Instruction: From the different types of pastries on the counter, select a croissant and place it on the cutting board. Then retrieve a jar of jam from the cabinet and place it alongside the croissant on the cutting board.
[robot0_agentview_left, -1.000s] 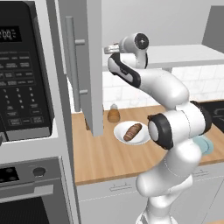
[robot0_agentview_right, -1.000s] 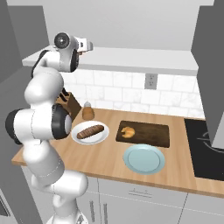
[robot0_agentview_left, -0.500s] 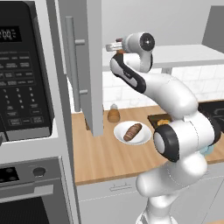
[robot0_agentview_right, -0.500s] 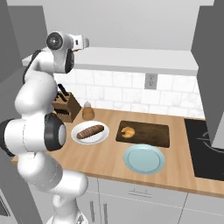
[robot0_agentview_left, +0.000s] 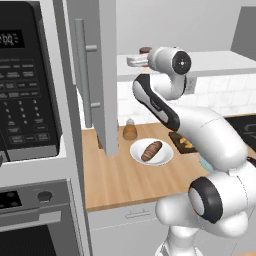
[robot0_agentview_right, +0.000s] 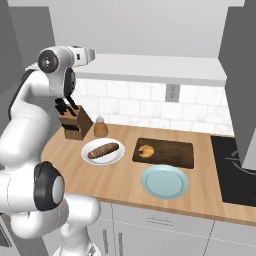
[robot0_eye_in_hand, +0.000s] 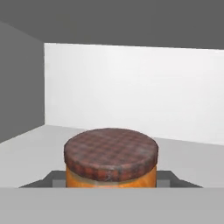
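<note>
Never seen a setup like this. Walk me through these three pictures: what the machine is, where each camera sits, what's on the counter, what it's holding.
It is a white robot arm in a simulated kitchen. Two cameras ride on its base, behind it to the left and right; the third looks along the gripper. On the counter: a cutting board with the croissant already on it, a brown roll on a white plate, a teal plate, a shaker and a knife block. The arm draws back from the cabinet shelf, with the jar of jam. The gripper holds it.

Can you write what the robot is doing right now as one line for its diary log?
croissant: on cutting board | gripper: drawing back out of cabinet | jar of jam: off shelf, between gripper's fingers | grasp: holding
</note>
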